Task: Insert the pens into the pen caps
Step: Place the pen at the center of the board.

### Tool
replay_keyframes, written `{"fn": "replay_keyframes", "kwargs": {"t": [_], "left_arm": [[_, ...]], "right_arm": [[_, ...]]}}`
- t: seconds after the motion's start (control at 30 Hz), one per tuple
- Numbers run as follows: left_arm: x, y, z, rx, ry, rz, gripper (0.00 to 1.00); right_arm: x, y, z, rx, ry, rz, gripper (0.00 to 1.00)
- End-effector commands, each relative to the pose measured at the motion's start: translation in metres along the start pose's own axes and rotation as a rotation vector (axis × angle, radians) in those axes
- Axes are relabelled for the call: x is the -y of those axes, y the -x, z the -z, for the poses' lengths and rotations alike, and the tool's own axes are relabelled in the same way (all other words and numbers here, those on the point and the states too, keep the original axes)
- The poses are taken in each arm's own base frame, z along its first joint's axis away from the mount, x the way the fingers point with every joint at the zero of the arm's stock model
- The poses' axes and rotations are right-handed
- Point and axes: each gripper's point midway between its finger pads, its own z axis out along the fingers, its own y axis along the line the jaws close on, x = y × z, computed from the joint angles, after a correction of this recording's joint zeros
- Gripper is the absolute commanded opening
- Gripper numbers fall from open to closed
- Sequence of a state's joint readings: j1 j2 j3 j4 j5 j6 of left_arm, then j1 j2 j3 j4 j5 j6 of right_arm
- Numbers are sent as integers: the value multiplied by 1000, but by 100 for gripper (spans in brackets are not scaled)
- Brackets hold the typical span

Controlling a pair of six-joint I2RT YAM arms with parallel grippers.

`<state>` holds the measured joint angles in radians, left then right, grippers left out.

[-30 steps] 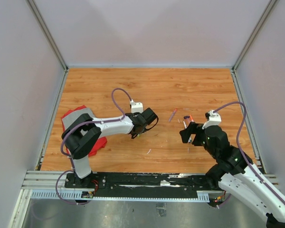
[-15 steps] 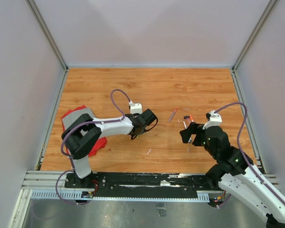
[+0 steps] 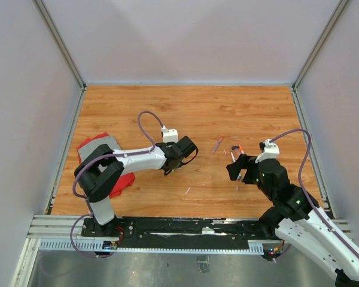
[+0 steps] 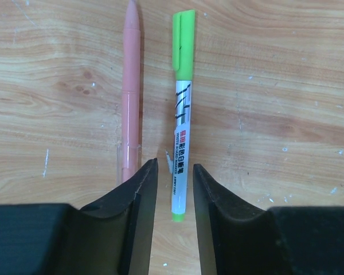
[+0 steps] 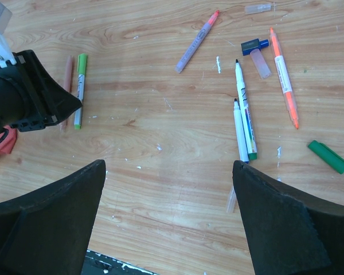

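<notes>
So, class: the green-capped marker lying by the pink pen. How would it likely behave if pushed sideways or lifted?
The green-capped marker looks a straight plastic tube: probably stiff and light. Its round barrel may roll if pushed sideways, though the cap's clip could check that. Its smooth barrel might slip in the left hand.

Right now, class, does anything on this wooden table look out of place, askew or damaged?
Yes. Two white marker pens lie uncapped, black tips bare, right of centre in the right wrist view, while a loose dark green plastic cap sits apart to their right. The wooden tabletop is flecked with white scuffs.
</notes>
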<state>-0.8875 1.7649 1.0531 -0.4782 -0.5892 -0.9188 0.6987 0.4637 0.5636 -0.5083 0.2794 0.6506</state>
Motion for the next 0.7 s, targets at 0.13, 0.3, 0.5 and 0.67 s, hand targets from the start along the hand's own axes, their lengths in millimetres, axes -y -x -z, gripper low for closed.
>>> {"fn": "replay_keyframes", "kwargs": {"t": [0.13,0.3,0.5,0.67], "left_arm": [[23,60,41,142,-127,-19,37],[31,90,64,260,-234,-50,40],[45,100,85,388,-436,-146,41],[54,108,96,480,-534,-161,42]], "right_arm": [[3,-5,0,-19,-8,37,91],[4,4,-1,-25,-39,106,90],[5,13,-11,-112,-110,238,74],[15,11,-30,-244,-154,258,59]]}}
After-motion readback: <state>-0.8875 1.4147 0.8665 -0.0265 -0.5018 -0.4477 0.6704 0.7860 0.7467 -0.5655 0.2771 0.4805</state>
